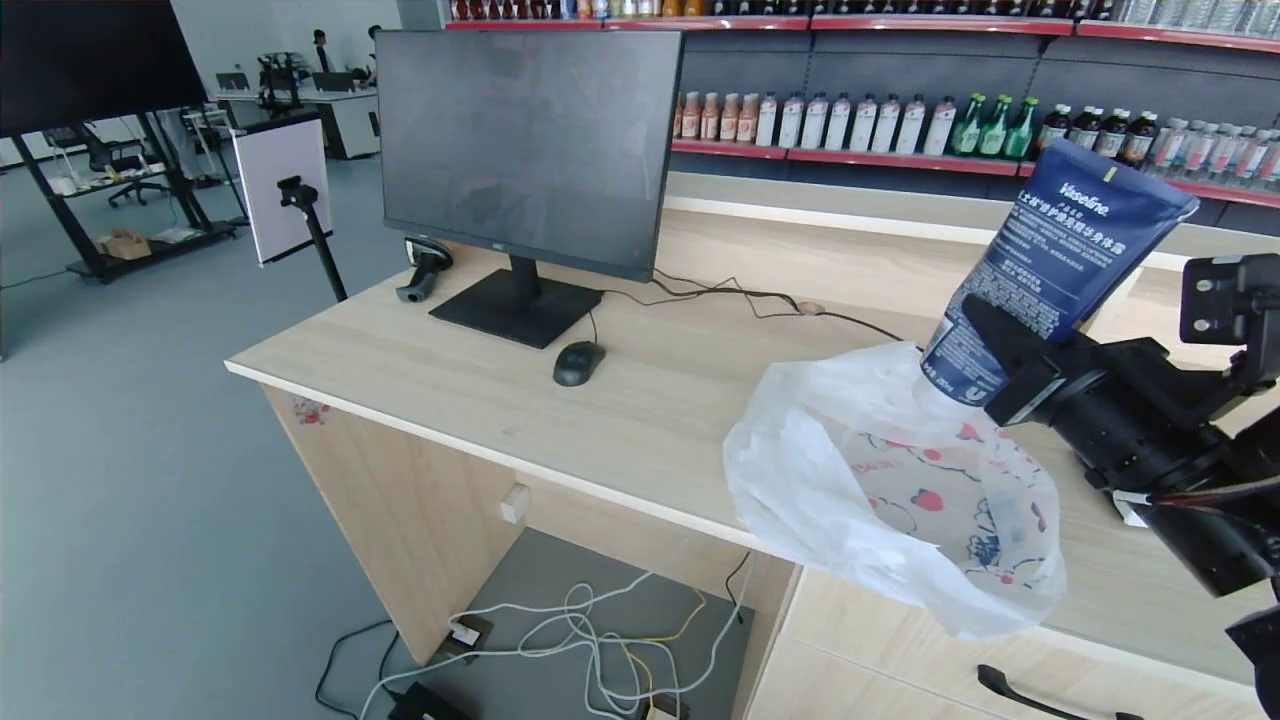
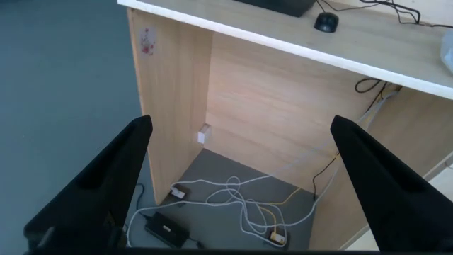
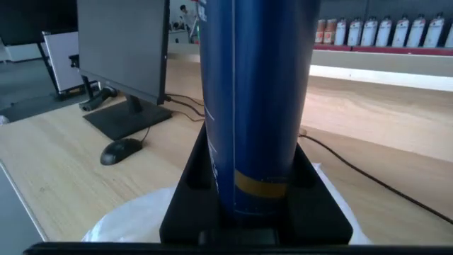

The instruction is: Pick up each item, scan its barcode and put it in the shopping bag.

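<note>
My right gripper (image 1: 985,345) is shut on a dark blue lotion tube (image 1: 1060,250), gripping it near its cap end. The tube tilts up to the right, with its lower end just over the open mouth of the white plastic shopping bag (image 1: 880,480) at the desk's front edge. In the right wrist view the tube (image 3: 255,92) stands between the black fingers (image 3: 195,191), with the bag (image 3: 134,219) below. A black barcode scanner (image 1: 422,268) rests left of the monitor base. My left gripper (image 2: 241,184) hangs open, in front of the desk.
A dark monitor (image 1: 525,150) and a black mouse (image 1: 578,362) sit on the wooden desk (image 1: 450,380), and cables run behind the bag. More cables lie on the floor under the desk (image 2: 241,205). Shelves of bottles (image 1: 900,120) line the back.
</note>
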{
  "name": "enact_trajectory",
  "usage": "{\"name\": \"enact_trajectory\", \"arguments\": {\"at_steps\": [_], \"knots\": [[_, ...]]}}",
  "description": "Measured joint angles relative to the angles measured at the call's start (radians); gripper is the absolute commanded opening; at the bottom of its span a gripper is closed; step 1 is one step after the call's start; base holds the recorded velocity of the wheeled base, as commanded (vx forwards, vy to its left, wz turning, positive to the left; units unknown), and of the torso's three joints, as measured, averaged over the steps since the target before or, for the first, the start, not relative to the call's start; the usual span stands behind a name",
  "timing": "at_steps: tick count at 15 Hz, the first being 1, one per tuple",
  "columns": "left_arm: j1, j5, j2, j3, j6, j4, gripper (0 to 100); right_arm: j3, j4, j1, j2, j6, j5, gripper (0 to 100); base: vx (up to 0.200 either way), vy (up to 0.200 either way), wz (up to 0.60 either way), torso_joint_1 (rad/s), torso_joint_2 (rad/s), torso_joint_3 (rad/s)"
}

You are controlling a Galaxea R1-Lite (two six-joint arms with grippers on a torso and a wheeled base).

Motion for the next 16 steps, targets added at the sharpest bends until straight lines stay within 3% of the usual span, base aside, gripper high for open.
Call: {"name": "enact_trajectory", "arguments": {"at_steps": [7, 16], "knots": [[0.000, 0.000, 0.000, 0.000, 0.000, 0.001, 100, 0.071, -0.001, -0.005, 0.012, 0.038, -0.003, 0, 0.000, 0.000, 0.00, 0.000, 0.00, 0.000], [0.000, 0.000, 0.000, 0.000, 0.000, 0.000, 100, 0.173, -0.002, 0.018, 0.039, 0.423, 0.054, 0, 0.000, 0.000, 0.00, 0.000, 0.00, 0.000]]}}
